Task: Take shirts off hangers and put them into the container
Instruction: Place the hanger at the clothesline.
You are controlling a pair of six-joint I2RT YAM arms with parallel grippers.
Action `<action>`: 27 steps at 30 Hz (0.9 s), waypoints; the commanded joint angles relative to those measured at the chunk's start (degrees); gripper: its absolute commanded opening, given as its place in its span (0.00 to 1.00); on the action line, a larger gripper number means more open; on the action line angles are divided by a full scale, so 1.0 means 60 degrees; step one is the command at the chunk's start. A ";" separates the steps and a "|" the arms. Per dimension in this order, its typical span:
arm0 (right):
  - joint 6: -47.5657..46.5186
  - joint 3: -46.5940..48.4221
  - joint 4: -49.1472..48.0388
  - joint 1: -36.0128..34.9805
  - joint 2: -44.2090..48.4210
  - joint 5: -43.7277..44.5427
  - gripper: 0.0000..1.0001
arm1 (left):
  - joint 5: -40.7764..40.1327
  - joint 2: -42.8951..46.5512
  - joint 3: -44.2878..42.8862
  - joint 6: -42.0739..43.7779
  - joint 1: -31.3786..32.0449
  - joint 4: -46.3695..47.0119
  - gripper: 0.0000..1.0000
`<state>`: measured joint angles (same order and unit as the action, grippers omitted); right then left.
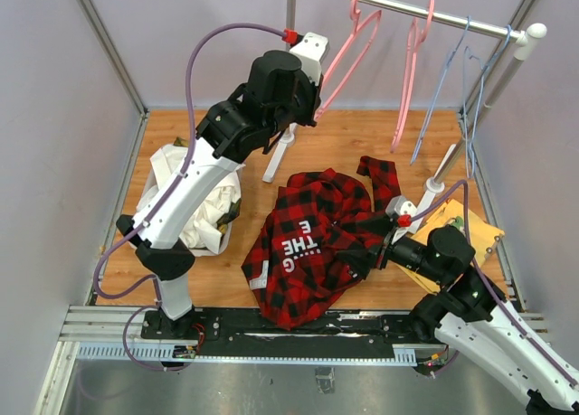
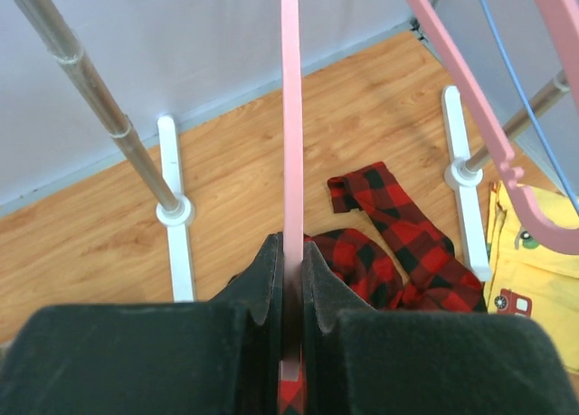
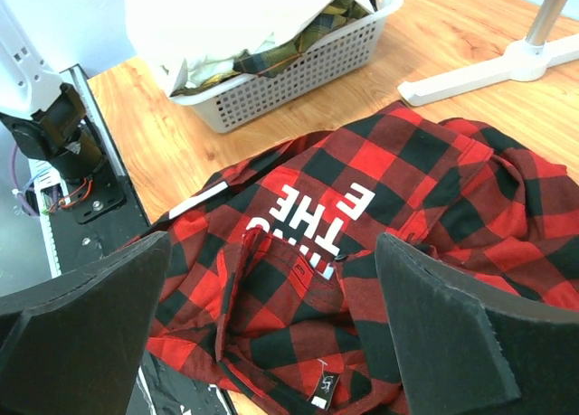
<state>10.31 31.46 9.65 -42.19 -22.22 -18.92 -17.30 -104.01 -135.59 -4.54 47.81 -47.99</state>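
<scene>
At the left, the container (image 3: 298, 76) holds white and yellow-green plaid cloth heaped above its rim. The left gripper (image 2: 291, 284) is clamped tight on a bare pink hanger (image 2: 289, 117) that hooks on the rail (image 1: 407, 10). The red-and-black plaid shirt (image 1: 312, 243) lies crumpled on the table, off any hanger — fetching it looks to be the step in hand. The right gripper (image 3: 271, 315) hovers over it, jaws spread wide, holding nothing. Next it would need to drop, pinch a fold and carry it leftward to the container. The wooden tabletop (image 1: 362, 135) is boxed in by plain grey walls (image 1: 54, 117).
</scene>
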 commanded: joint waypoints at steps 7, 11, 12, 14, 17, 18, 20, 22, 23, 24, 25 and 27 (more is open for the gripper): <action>0.0069 0.0311 0.0143 0.0126 -0.0170 0.0571 0.95 | 0.0873 -0.0238 -0.0012 0.0015 -0.0351 0.0833 0.01; 0.0134 0.0247 -0.0039 0.0118 -0.0328 0.0647 0.95 | 0.1240 -0.0770 -0.0120 -0.0087 -0.0410 0.0736 0.12; 0.0142 0.0255 0.0001 0.0122 -0.0383 0.0648 0.95 | 0.1224 -0.0941 -0.0281 -0.0162 -0.0410 0.0550 0.17; 0.0094 0.0326 0.0184 0.0122 -0.0411 0.0691 0.95 | 0.1230 -0.1006 -0.0210 -0.0301 -0.0410 0.0530 0.19; 0.0030 0.0284 0.0261 0.0127 -0.0320 0.0841 0.95 | 0.1292 -0.0645 0.0220 -0.0405 -0.0410 0.0827 0.36; -0.0005 0.0259 0.0266 0.0119 -0.0266 0.0873 0.96 | 0.1291 -0.0406 0.0383 -0.0437 -0.0410 0.0942 0.47; -0.0072 0.0224 0.0266 0.0119 -0.0180 0.0955 0.96 | 0.1357 0.0032 0.0733 -0.0473 -0.0410 0.1223 0.69; -0.0093 0.0184 0.0274 0.0119 -0.0108 0.1078 0.96 | 0.1491 0.0518 0.1181 -0.0503 -0.0410 0.1476 0.74; -0.0125 0.0177 0.0304 0.0119 -0.0082 0.1138 0.96 | 0.1506 0.0793 0.1446 -0.0535 -0.0410 0.1605 0.78; -0.0134 0.0173 0.0341 0.0118 -0.0053 0.1222 0.96 | 0.1561 0.1050 0.1706 -0.0572 -0.0410 0.1711 0.83; -0.0158 0.0176 0.0375 0.0118 -0.0041 0.1326 0.96 | 0.1614 0.1357 0.2030 -0.0608 -0.0410 0.1810 0.87; -0.0203 0.0147 0.0362 0.0122 0.0006 0.1530 0.96 | 0.1706 0.2036 0.2753 -0.0709 -0.0410 0.2061 0.95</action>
<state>10.28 31.46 11.66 -42.19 -23.11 -12.88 -8.78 -100.20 -123.11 -7.81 45.50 -41.34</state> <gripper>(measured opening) 0.958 0.900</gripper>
